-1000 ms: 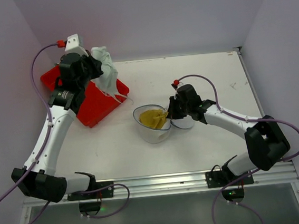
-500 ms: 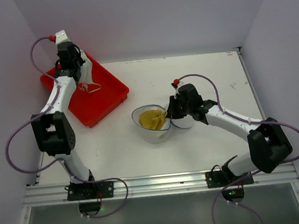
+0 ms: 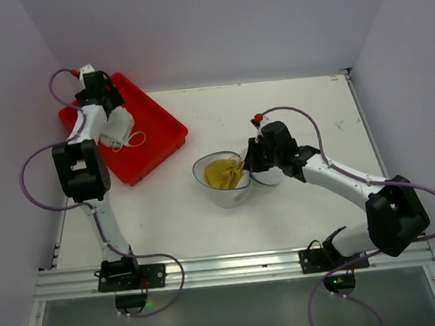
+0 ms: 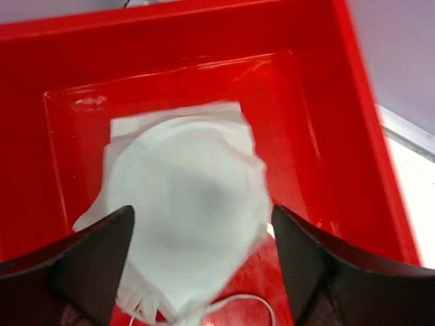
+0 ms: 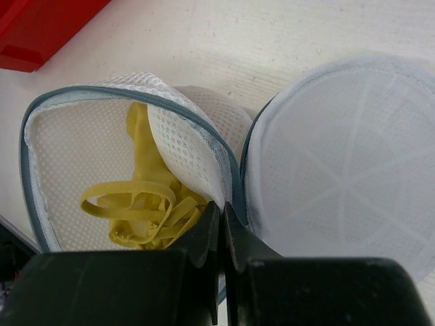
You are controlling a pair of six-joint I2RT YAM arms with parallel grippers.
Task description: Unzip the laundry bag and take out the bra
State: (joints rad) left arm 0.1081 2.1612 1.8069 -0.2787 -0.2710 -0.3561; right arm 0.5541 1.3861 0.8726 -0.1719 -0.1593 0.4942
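The laundry bag [image 3: 219, 192] lies unzipped mid-table, its white mesh halves spread apart [image 5: 75, 149]. A yellow bra [image 3: 224, 171] sits bunched inside it [image 5: 146, 204]. My right gripper [image 3: 247, 162] is shut on the bag's grey zip edge between the two halves [image 5: 222, 207]. A white bra [image 3: 115, 128] lies loose in the red tray [image 3: 158, 142]. Above it hovers my left gripper [image 3: 106, 106], jaws wide open on either side of the white bra [image 4: 190, 197] without touching it [image 4: 202, 209].
The red tray [image 4: 306, 136] stands at the table's far left, next to the left wall. The bag's flat round lid half [image 5: 346, 176] rests on the table to the right of the open half.
My left arm swung back over the red tray, opened its jaws and let go of the white bra, which now lies in the tray. The right gripper has stayed put.
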